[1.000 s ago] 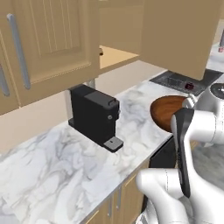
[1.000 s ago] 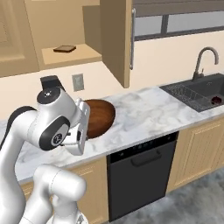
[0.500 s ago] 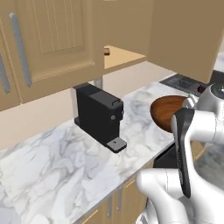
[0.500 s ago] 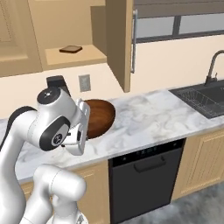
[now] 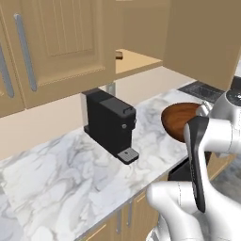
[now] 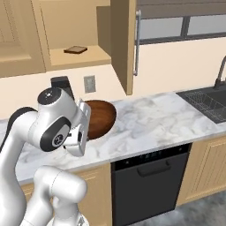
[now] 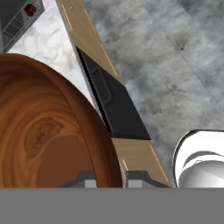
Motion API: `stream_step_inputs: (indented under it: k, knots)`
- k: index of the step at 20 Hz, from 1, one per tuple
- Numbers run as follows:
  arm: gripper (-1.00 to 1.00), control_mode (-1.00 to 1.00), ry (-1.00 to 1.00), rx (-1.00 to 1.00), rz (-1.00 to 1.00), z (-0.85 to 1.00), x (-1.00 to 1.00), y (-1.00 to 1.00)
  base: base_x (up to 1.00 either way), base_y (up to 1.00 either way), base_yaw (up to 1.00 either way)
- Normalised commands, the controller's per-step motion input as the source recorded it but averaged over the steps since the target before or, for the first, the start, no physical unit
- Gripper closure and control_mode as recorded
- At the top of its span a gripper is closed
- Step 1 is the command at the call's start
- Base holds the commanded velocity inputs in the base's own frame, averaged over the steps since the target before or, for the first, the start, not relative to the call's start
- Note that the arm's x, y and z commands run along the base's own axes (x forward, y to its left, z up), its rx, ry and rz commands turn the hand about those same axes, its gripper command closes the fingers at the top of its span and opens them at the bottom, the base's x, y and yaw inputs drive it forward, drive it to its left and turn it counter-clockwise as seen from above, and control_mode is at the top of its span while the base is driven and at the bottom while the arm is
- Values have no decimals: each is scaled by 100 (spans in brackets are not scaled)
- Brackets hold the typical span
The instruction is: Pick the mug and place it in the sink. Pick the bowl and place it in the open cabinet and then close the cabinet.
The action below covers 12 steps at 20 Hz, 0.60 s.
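So the gripper point(image 7: 110, 177) is clamped onto the rim of the wooden bowl point(image 7: 48, 131). In the hand view I've got one finger on either side of the rim at 6 o'clock, jaws barely apart. The bowl is tipped up on edge and held above the marble counter point(image 6: 150, 126), just in front of the arm's wrist in both base views.

Compared with a second ago the whole picture has slid sideways, so that's the base driving, not the stuff moving. The grip looks the same. The sink point(image 6: 207, 101) has drifted out to 3 o'clock in the right base view.

The open cabinet point(image 6: 73, 56) sits up at 11 o'clock with a small dark flat thing point(image 6: 75, 50) on its shelf, and its door point(image 6: 126, 39) sticks out toward me. The black coffee machine point(image 5: 110, 124) stands on the counter under it. The mug point(image 7: 29, 8) is in the sink, top left of the hand view.
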Motion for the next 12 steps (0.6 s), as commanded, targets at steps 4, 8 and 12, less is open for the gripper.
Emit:
stream_step_inputs:
  k: [4, 8, 12]
  knots:
    - [100, 100, 0, 0, 0, 0, 0, 0, 7, 47, 10]
    - [100, -100, -7, -15, 3, 21, 0, 22, 0, 30, 3]
    - [100, -100, -15, -25, 1, 61, 0, 36, 0, 0, 0]
